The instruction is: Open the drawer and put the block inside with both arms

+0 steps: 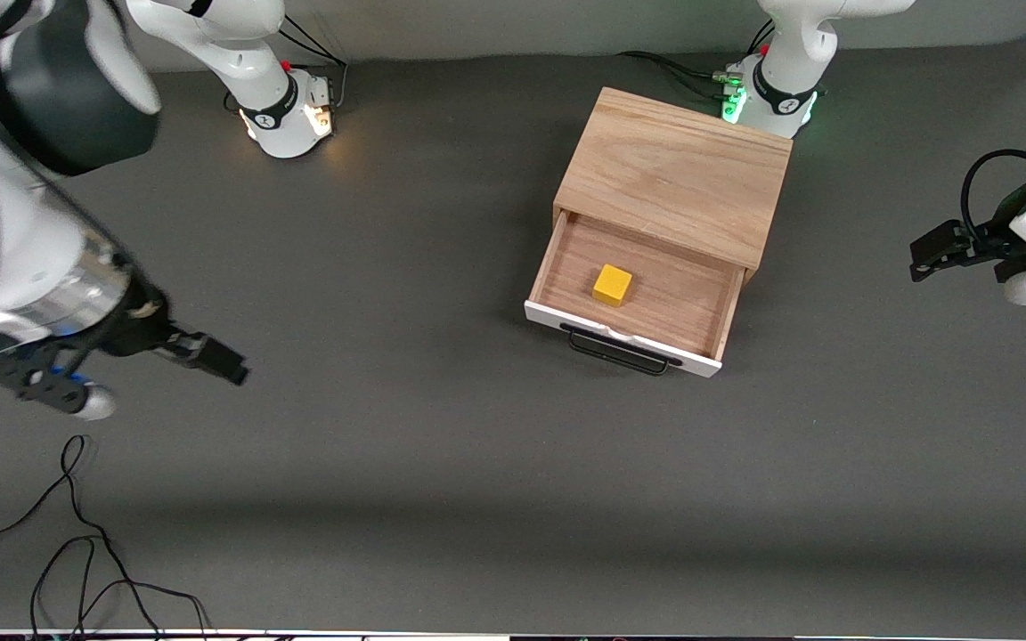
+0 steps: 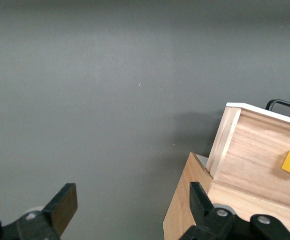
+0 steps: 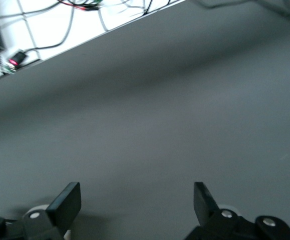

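While the block (image 1: 612,285) is lying in the open drawer (image 1: 647,289), both the left end effector (image 1: 932,254) and right end effector (image 1: 210,356) are hanging open, well apart from it.

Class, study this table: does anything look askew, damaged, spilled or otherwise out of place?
Nothing stands out. The drawer is pulled open squarely with the yellow block resting upright inside. The left gripper and right gripper are open and empty, away from the cabinet.
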Controlling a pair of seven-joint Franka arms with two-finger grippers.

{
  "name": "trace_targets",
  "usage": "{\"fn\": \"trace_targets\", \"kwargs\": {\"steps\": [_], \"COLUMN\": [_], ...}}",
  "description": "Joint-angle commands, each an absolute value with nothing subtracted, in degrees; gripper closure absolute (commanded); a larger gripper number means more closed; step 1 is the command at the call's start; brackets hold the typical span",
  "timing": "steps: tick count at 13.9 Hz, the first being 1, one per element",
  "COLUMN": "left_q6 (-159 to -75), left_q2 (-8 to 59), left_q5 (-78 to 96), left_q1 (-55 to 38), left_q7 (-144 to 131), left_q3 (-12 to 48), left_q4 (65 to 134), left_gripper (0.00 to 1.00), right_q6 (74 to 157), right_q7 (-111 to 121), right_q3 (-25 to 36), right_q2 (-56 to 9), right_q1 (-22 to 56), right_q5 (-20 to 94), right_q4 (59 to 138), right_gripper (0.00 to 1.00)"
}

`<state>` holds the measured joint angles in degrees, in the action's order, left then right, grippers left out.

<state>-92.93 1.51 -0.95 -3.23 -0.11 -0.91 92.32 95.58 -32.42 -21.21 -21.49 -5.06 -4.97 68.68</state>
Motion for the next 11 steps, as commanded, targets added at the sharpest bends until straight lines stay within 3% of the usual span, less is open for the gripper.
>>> {"fn": "trace_targets", "kwargs": {"steps": [1, 5, 11], "left_q6": [-92.64, -92.2, -90.7], "left_q2": [-0.18, -0.09, -0.18], "left_q5": [-0.09, -0.09, -0.09], "left_q1": [-4.04, -4.13, -4.22], "left_q7": [0.79, 0.79, 0.79], "left_q3": [-1.58, -1.58, -1.58], "left_q4": [94.22, 94.22, 94.04], "left_gripper": [0.0, 0.0, 0.0], "right_q6": [97.9, 105.2, 99.85], "right_q7": [-19.12, -10.64, -6.78], "right_q3": [-15.23, -10.28, -7.73], "right_q2": [-12.95, 0.77, 2.29], "right_q1": [-5.63, -4.92, -5.01], "right_q5": [-2.39, 1.14, 1.14], "right_q4": [79.85, 98.23, 99.05], "right_gripper": [0.0, 0.0, 0.0]}}
